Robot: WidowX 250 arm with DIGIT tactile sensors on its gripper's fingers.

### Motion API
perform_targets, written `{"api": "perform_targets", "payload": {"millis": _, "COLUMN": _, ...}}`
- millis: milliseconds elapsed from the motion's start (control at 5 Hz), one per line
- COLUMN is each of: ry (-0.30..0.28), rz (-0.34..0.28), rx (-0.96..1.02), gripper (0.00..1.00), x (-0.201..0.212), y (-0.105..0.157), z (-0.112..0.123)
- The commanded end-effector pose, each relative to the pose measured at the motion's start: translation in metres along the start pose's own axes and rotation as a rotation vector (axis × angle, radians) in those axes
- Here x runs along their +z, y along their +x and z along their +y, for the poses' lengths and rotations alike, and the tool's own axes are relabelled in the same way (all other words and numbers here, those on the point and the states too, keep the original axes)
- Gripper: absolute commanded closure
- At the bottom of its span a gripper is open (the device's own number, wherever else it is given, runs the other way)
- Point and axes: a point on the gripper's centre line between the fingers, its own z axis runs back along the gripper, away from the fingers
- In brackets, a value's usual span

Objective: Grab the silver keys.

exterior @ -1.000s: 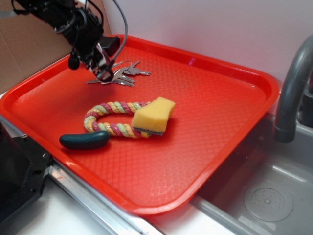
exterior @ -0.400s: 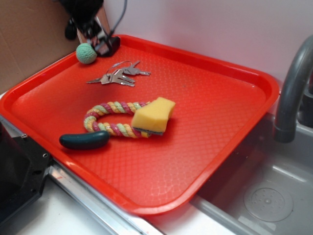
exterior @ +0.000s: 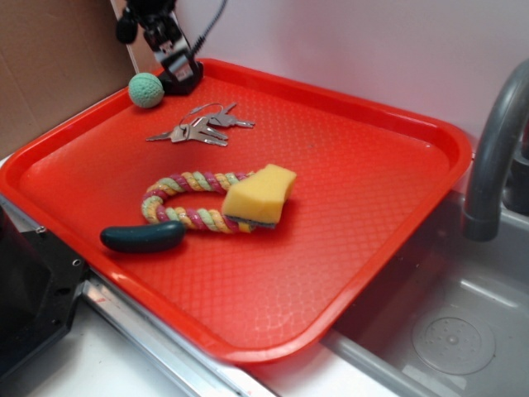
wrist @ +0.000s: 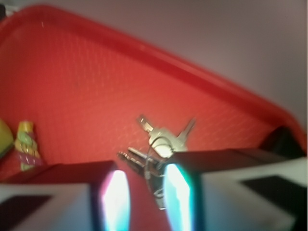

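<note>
The silver keys (exterior: 202, 128) lie fanned out flat on the red tray (exterior: 355, 165), towards its back left. My gripper (exterior: 172, 51) hangs above the keys, clear of them. In the blurred wrist view the keys (wrist: 161, 144) lie on the tray beyond and partly between my two pale fingers (wrist: 115, 199). The gripper (wrist: 142, 192) is open and holds nothing.
A green ball (exterior: 145, 89) and a black object (exterior: 182, 78) sit at the tray's back-left corner. A rope toy (exterior: 178, 186), yellow sponge (exterior: 259, 196) and dark green pickle-shaped object (exterior: 143, 237) lie nearer the front. A faucet (exterior: 496, 149) and sink (exterior: 446, 331) stand right.
My gripper has lifted off the keys, empty. The green ball came into sight. The keys have not moved.
</note>
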Motion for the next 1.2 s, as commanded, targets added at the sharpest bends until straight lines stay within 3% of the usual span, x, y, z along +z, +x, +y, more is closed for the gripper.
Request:
{"api": "perform_targets", "payload": {"millis": 0, "ry": -0.01, "rz": 0.013, "rx": -0.065, "gripper": 0.0, "x": -0.026, "y": 0.008, "z": -0.007}}
{"api": "perform_targets", "payload": {"millis": 400, "ry": -0.058, "rz": -0.06, "rx": -0.082, "gripper": 0.0, "x": -0.049, "y": -0.01, "z": 0.005}}
{"api": "perform_targets", "payload": {"millis": 600, "ry": -0.099, "rz": -0.112, "rx": -0.053, "gripper": 0.55, "x": -0.05, "y": -0.013, "z": 0.007}}
{"api": "perform_targets", "payload": {"millis": 800, "ry": -0.104, "rz": -0.141, "rx": -0.037, "gripper": 1.0, "x": -0.05, "y": -0.017, "z": 0.005}}
{"api": "perform_targets", "payload": {"millis": 1000, "ry": -0.091, "rz": -0.149, "rx": -0.044, "gripper": 1.0, "x": -0.05, "y": -0.017, "z": 0.004}}
